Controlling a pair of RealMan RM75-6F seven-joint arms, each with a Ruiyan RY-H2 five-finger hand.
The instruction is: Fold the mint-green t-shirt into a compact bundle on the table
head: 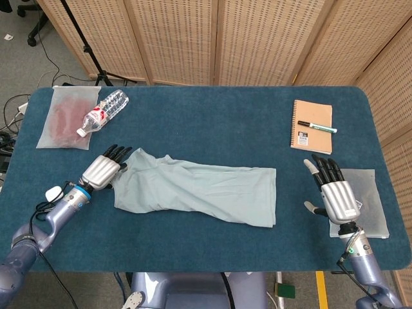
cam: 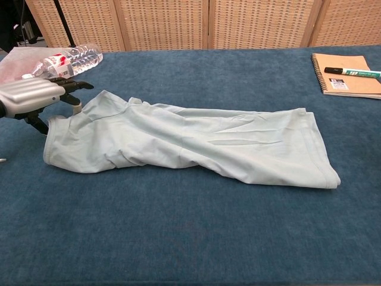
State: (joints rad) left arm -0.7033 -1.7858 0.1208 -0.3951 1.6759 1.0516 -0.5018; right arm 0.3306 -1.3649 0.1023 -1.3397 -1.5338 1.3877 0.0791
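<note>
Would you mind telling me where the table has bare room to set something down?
Bare cloth runs between the water bottle and the notebook, and along the near edge below the t-shirt. Both ends are crowded: bottle and pouch, notebook and clear sleeve.

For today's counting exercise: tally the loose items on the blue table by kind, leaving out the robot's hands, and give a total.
T-shirt: 1
Water bottle: 1
Notebook: 1
Marker pen: 1
Clear plastic bags: 2, one far left, one under the right hand
White item, partly under the left forearm: 1
Total: 7

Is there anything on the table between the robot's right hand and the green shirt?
No. In the head view only bare blue table lies between the right hand and the mint-green t-shirt.
</note>
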